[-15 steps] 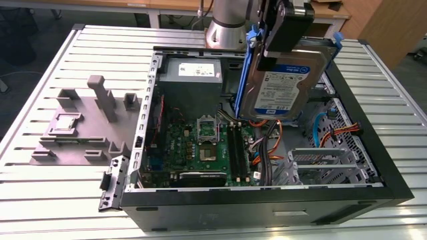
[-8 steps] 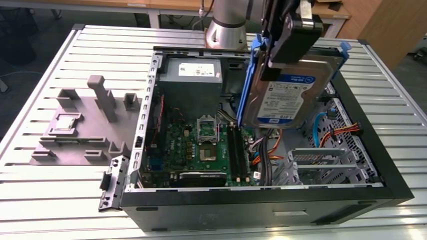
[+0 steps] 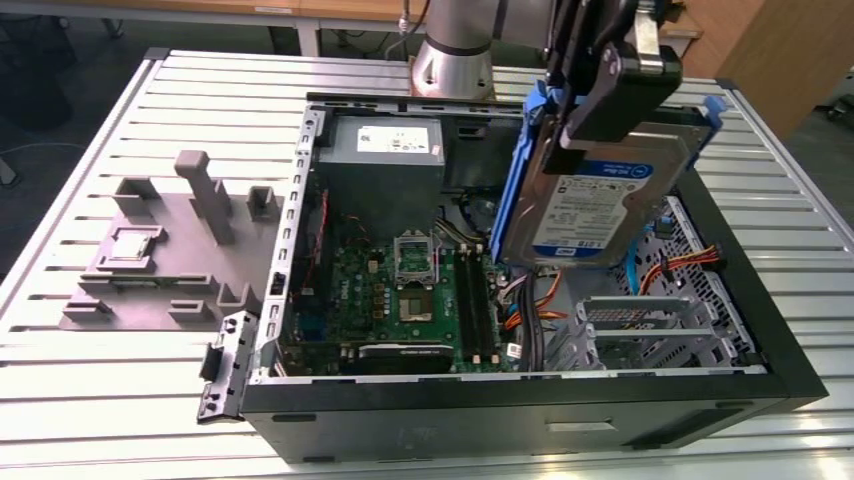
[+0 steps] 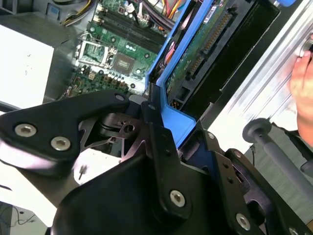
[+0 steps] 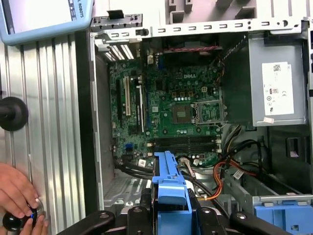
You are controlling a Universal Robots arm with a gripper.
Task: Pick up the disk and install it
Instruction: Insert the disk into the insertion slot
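Over slatted table (image 3: 107, 400) and open case (image 3: 507, 400), disk (image 3: 601, 215) nearly upright, long axis steep, clamped in tool (image 3: 587, 115).

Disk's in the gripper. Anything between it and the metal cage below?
Nothing visible. The gripper holds the disk above the metal cage, whose top looks open; orange cables run beside it.

Bright, even light washes the slatted worktop (image 3: 107, 390). Glare whitens the power-supply box (image 4: 24, 68) in the second wrist view.
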